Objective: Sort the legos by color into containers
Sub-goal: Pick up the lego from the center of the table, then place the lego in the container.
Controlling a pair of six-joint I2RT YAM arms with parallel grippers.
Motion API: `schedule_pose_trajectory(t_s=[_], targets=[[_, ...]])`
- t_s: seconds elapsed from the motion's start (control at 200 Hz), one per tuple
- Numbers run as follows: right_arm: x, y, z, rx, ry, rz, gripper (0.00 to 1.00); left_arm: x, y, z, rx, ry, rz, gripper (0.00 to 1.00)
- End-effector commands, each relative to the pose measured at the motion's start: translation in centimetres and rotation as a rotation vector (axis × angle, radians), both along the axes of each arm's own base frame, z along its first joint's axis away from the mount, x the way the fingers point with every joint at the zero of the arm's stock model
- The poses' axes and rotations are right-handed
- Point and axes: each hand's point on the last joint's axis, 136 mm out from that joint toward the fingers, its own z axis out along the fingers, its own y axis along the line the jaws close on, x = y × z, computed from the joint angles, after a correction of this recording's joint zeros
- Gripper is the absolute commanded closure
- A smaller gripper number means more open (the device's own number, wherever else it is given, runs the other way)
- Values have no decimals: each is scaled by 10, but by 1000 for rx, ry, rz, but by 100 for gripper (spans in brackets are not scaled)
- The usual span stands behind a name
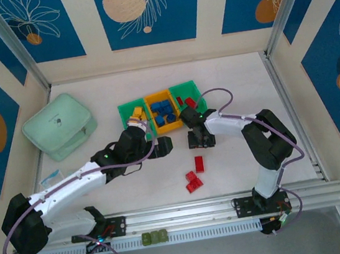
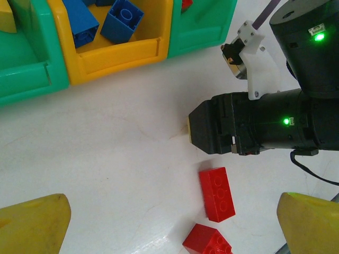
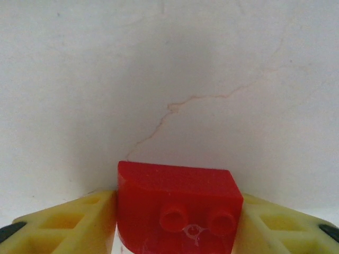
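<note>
My right gripper (image 3: 179, 233) is shut on a red brick (image 3: 179, 201), its yellow fingers (image 3: 63, 225) pressing both sides just above the white table. In the top view the right gripper (image 1: 200, 139) points down in front of the bins. My left gripper (image 1: 163, 146) sits beside it, open and empty, its yellow fingertips (image 2: 37, 225) spread wide. Three loose red bricks (image 2: 217, 193) (image 2: 207, 243) lie in front of it and to the right. The left green bin (image 1: 128, 110) holds a yellow brick (image 1: 137, 112). Blue bricks (image 1: 163, 110) fill the orange-yellow bin (image 1: 158, 128). Red bricks (image 1: 189, 102) lie in the right green bin (image 1: 193, 88).
Three red bricks (image 1: 199, 164) (image 1: 191, 176) (image 1: 195, 186) lie on the table in front of the two grippers. A mint-green zip pouch (image 1: 60, 126) rests at the back left. The right arm's black wrist (image 2: 254, 124) is close to my left gripper.
</note>
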Motion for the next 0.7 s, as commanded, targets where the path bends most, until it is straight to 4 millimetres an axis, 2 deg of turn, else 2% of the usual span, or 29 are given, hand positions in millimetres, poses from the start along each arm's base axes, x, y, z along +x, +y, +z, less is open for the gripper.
schedule_pose_trajectory(t_s=[0.0,0.18,0.38,0.525,0.695], targets=[[5,5,2,5,-16,9,50,1,-2,0,2,-11,2,1],[7,4,13,23,-40,15,56,2,-3,3,7,-21,-3,1],[20,-1,44,56,-100,16,58,5,-3,13,25,-53,-12,1],[40,-5,75,84,-177,30,58,10,1,25,47,-87,-10,1],[77,-12,100,86,-246,25,58,18,7,35,62,-106,-1,1]])
